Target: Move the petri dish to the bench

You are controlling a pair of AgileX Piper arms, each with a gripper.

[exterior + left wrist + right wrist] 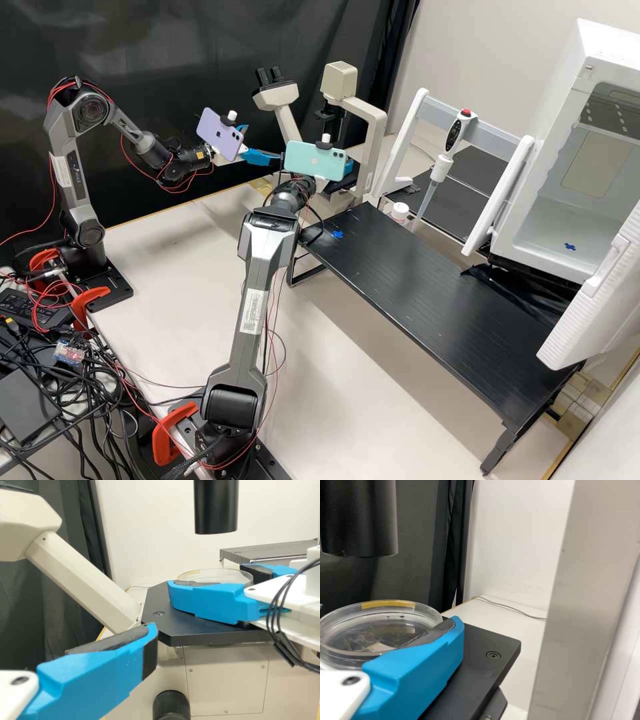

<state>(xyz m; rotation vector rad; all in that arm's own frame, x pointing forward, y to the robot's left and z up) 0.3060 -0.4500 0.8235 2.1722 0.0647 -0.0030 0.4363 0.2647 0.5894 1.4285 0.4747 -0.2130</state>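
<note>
Petri dish (375,632) is in my right hand (348,171), closed on it with one blue finger either side, dark pads at the wall. It's over the microscope's black stage (197,630); can't tell if the base touches. Dish looks round, shallow, clear, with two rims stacked close. Yellow strip (387,604) on the rim, a couple of dark specks nearby. Inside I get a dark see-through look, glare and one pale patch; can't tell what's contents and what's reflection. Looks about level.

Left hand (264,143) is open and holding nothing, just off the stage, on the eyepiece side. Black cylinder (216,507) hangs above the stage, clear of the dish. Microscope (372,143) stands beside one end of the black bench (427,300), near the blue cross (338,234) stuck on top. Past the bench I've got a pipette (441,167) upright on a white-and-grey frame (493,137) and a white-capped bottle (400,212). White cabinet (567,220) has its door open, another blue cross on its floor.
</note>
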